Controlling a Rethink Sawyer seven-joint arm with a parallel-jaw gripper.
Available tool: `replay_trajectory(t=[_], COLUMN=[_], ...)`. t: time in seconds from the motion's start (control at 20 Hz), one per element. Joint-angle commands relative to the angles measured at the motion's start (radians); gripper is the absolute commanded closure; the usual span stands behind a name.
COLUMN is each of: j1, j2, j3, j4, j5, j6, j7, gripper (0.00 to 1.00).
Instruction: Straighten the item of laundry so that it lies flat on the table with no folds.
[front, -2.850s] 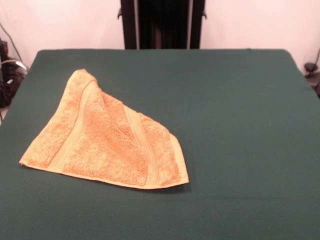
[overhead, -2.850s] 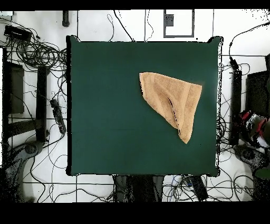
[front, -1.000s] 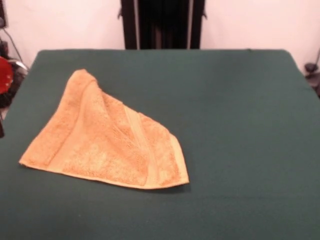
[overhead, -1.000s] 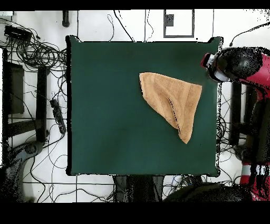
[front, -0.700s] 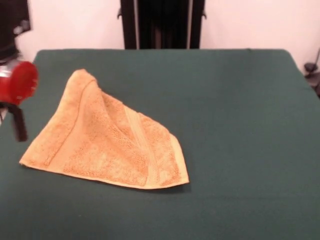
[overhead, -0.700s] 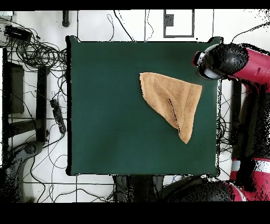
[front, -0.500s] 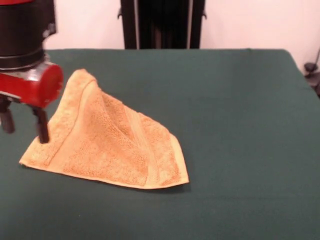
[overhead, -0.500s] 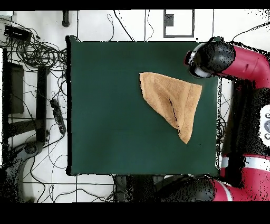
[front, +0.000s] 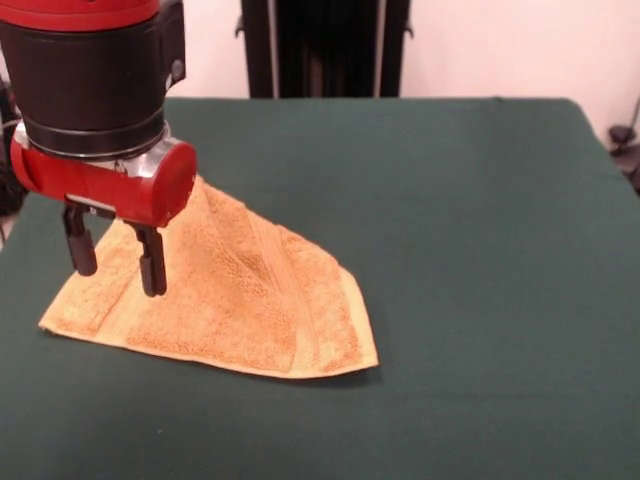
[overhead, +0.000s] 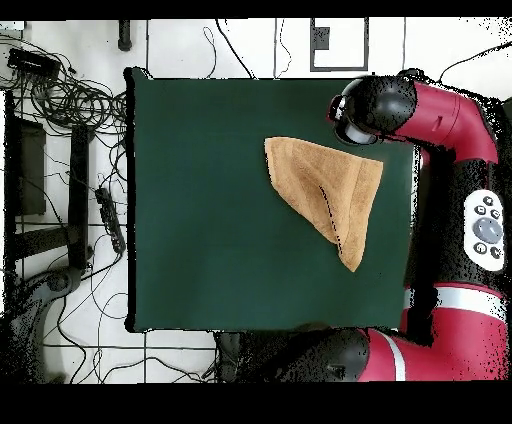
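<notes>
In the front view, the pincer hangs from a red and black wrist with its two dark fingers spread apart and nothing between them. The orange-tan terry washcloth lies right under and beside the pincer on the dark green tabletop; the finger on the picture's left hangs over the cloth's left part, and the other finger stands in front of the pile a little farther in. The tips do not touch the terry. The washcloth is folded into a rough triangle: its long hemmed edge runs below the pincer toward a corner well off to the pincer's right in this picture, and a raised fold climbs up behind the red wrist, which hides the cloth's top point. A flat woven band crosses the terry to the right of the fingers. In the overhead view, the red arm comes in from the picture's right, and its black, rounded end covers the pincer, so the fingers do not show there. The washcloth starts just under that black end and spreads away from it, tapering to a point well away from the pincer, toward the picture's bottom.
</notes>
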Motion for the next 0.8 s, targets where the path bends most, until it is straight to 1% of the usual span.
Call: replay_trajectory(t=[0.05, 0.35, 0.8], j1=[0.018, -0.011, -0.017], j2=[0.028, 0.057, 0.072], j3=[-0.03, -0.037, -0.042], j4=[0.043, 0.058, 0.123], j5=[0.046, 0.049, 0.051], j6=[0.038, 0.006, -0.05], j7=[0.218, 0.171, 0.165], gripper=[0.0, 0.0, 0.0])
